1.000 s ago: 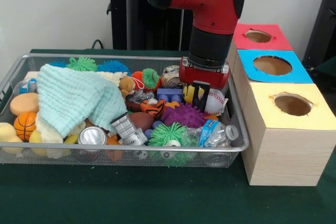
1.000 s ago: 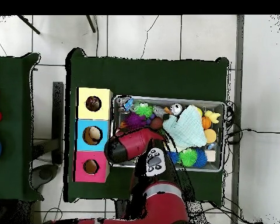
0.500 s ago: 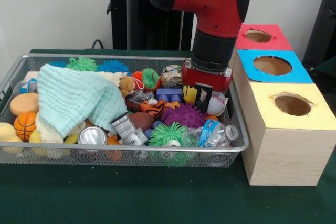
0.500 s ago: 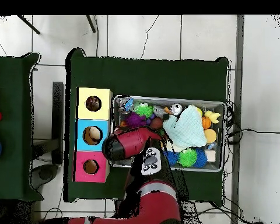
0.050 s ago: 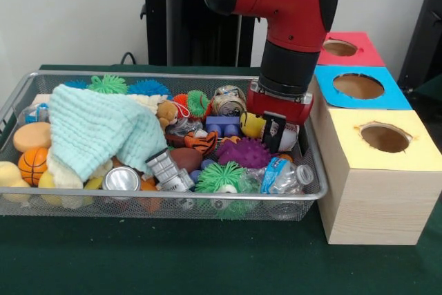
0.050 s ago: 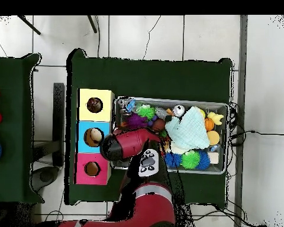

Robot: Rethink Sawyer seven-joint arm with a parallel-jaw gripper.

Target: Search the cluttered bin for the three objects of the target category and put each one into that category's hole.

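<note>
- My gripper (image 5: 275,132) is clamped on the baseball (image 5: 286,136), down in the bin (image 5: 312,170).
- I judge it hard, light and round; squeezing across its middle stops rolling.

My gripper (image 5: 274,131) is at the bin's (image 5: 312,148) end nearest the three boxes (image 5: 376,164), with the cloth (image 5: 97,129) lying at the opposite end.

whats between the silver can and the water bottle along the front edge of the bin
In the front view, a grey block toy sits beside the silver can, then a green spiky ball, then the water bottle.
</note>
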